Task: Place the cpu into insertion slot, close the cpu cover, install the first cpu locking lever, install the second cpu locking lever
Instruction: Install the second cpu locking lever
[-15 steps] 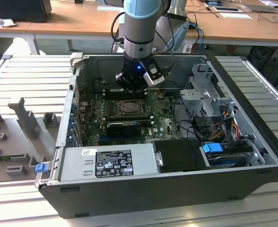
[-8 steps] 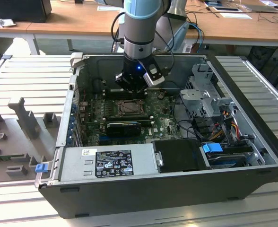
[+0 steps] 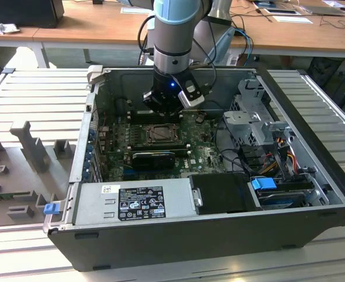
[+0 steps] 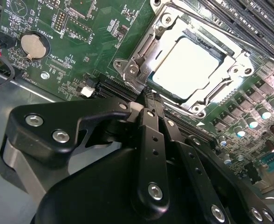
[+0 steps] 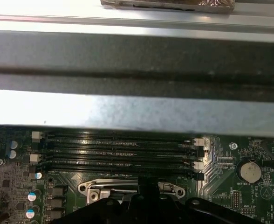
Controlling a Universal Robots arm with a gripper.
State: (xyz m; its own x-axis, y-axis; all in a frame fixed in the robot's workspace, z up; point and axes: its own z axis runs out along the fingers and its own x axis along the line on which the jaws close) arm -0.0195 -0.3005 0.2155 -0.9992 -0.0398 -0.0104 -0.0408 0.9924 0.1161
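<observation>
At upper right of second wrist view: cpu (image 4: 189, 65) seated in insertion slot (image 4: 223, 59), cpu cover (image 4: 141, 49) down. Gripper (image 4: 148, 100) clenched, empty, at socket edge. Lever step in hand; calls for hooking lever.

Even daylight in the exterior view, glare washing out the cpu (image 4: 191, 64) (second wrist view), bright blown band on the case wall (image 5: 137, 109), possibly slight blur there

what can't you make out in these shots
- Gripper fingertips: in the second wrist view its own black body covers them, so open or shut is unclear.
- Levers: in the second wrist view, the fingers overlap the cover edge, so whether they are latched is unclear.
- Cpu: in the exterior view, too small to judge its seating.
- Slot: in the first wrist view, mostly hidden behind the gripper.
</observation>
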